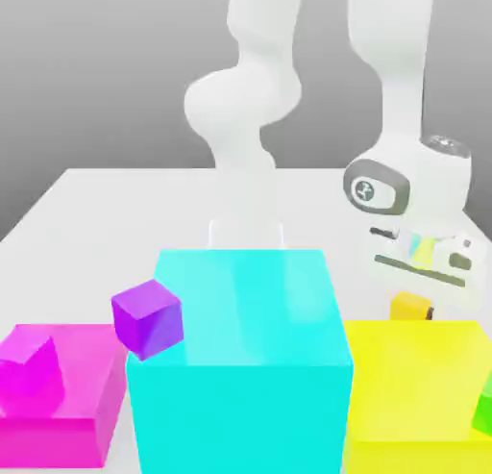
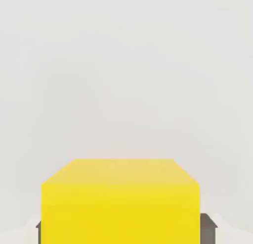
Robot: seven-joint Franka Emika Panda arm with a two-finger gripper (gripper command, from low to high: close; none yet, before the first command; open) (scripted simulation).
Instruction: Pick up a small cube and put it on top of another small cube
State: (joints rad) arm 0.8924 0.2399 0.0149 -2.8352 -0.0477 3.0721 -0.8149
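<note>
Writing shows nowhere; jaws clamp the small cube (image 1: 411, 306).

Large cyan block (image 1: 240, 361) at centre; big yellow block (image 1: 418, 390) at 3 o'clock; flat magenta block (image 1: 72, 395) at 9 o'clock; small purple cube (image 1: 147, 317) between cyan and magenta.

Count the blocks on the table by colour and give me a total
Magenta: 2, flat block, small cube
Purple cube: 1
Cyan block: 1
Yellow block: 1
Yellow-orange small cube: 1
Green cube: 1
Total: 7
</note>
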